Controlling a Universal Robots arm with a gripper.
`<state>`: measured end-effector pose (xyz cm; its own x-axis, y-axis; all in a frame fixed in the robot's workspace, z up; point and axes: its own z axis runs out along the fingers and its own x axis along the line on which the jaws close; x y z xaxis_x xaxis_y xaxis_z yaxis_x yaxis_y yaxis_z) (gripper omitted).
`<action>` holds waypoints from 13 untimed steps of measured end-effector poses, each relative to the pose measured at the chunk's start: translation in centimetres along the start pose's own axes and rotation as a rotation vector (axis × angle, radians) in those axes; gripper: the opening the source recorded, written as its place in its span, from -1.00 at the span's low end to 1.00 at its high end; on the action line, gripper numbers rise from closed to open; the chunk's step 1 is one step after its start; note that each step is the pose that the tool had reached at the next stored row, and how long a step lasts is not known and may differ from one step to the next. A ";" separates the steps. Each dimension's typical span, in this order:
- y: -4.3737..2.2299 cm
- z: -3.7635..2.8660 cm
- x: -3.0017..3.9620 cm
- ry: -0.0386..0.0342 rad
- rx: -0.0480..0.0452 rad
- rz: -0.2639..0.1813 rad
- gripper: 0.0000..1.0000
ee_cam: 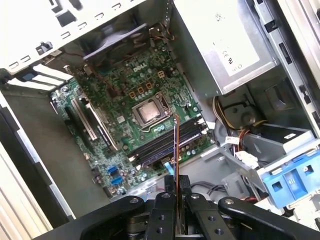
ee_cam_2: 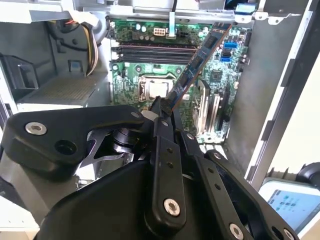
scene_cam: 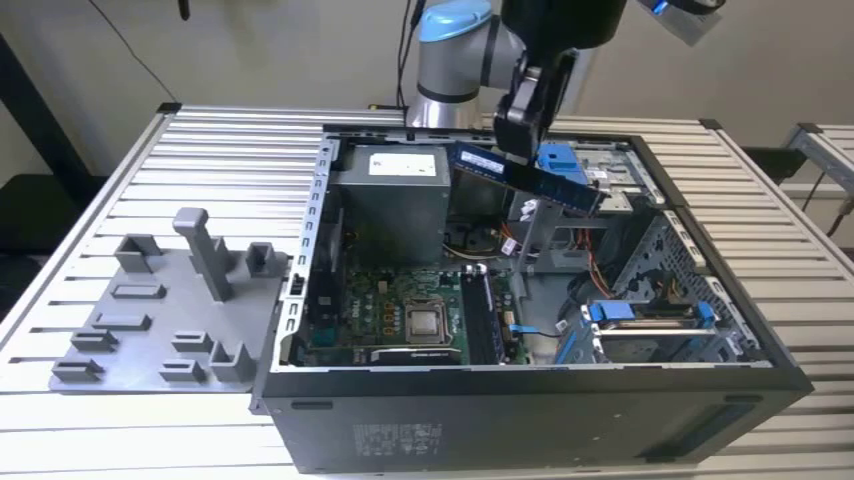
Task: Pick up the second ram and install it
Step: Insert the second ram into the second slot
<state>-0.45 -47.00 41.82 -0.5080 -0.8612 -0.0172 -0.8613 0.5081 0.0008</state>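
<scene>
A black computer case (scene_cam: 534, 425) is lying open on the slatted worktop (scene_cam: 227, 160). A green board (scene_cam: 387, 305) and a grey power box (scene_cam: 390, 200) are sitting inside it. A grey plastic tray (scene_cam: 140, 348) is resting just beside the case.

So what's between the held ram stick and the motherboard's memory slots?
Nothing: in the first wrist view the second ram, clamped in the gripper, hangs above the memory slots with only open air between, no cable or part.

the claw (scene_cam: 515, 143) holds the second ram (scene_cam: 550, 185) tilted above the open case (scene_cam: 507, 425).
</scene>
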 end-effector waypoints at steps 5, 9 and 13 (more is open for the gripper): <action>0.00 0.01 0.00 0.0000 0.0007 0.043 -0.72; 0.00 0.02 0.00 -0.0001 0.0013 0.077 -0.72; 0.00 0.03 0.00 -0.0002 0.0019 0.111 -0.72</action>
<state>-0.45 -47.01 41.79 -0.6003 -0.7996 -0.0173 -0.7997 0.6004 0.0008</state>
